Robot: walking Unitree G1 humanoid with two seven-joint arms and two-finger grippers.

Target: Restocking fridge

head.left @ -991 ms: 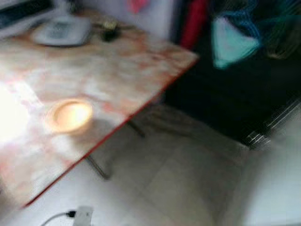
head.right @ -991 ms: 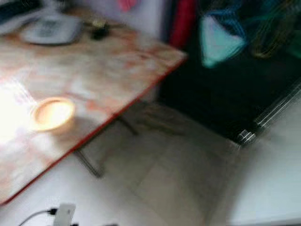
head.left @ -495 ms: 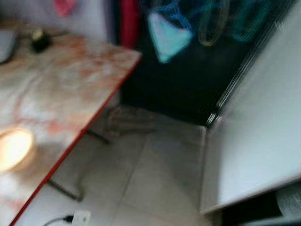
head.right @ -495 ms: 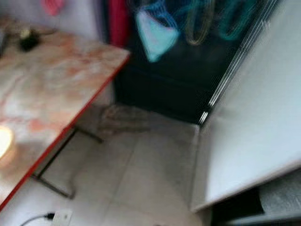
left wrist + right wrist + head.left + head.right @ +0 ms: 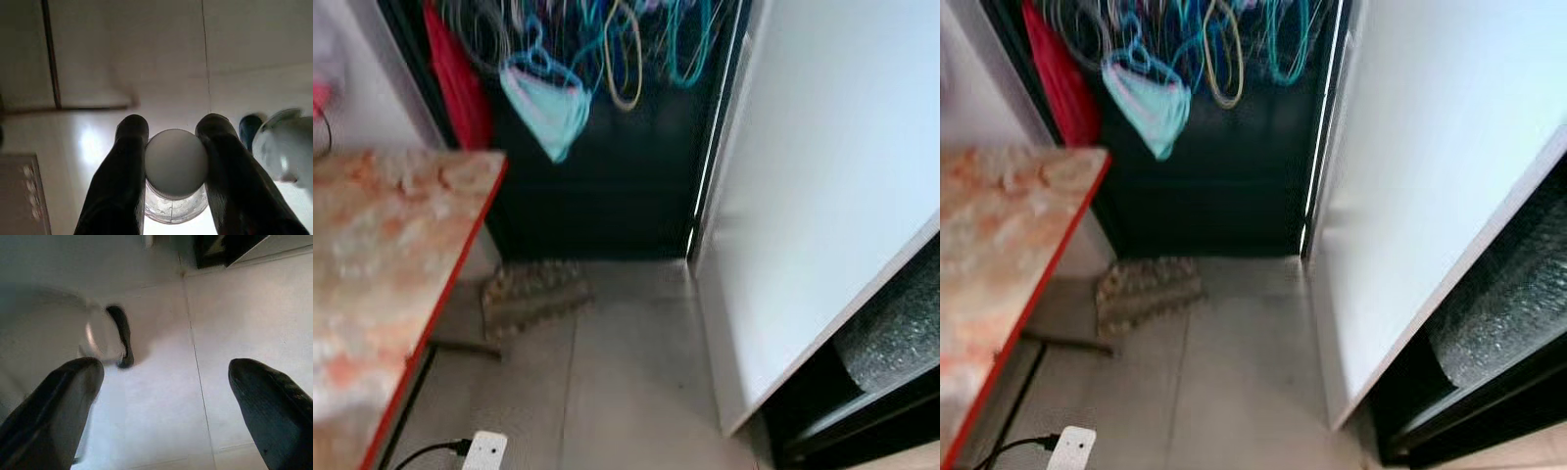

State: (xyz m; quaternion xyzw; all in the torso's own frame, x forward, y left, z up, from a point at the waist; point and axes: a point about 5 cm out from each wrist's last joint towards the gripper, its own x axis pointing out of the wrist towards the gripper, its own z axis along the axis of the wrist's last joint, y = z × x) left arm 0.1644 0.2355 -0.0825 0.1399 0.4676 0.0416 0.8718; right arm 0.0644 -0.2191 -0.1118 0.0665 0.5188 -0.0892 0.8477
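Left gripper [image 5: 173, 147] is clamping its two black fingers [image 5: 128, 161] against a clear jar's white lid [image 5: 176, 162], one either side. Right gripper [image 5: 166, 382] is hanging with fingers spread wide.

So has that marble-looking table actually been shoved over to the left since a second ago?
No. The table, the hanging hangers and the white fridge door all slid left together, each keeping its place beside the others. The camera turned right; the table stayed put.

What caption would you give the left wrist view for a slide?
Left gripper shut on a white-capped clear bottle, hanging above a pale tiled floor.
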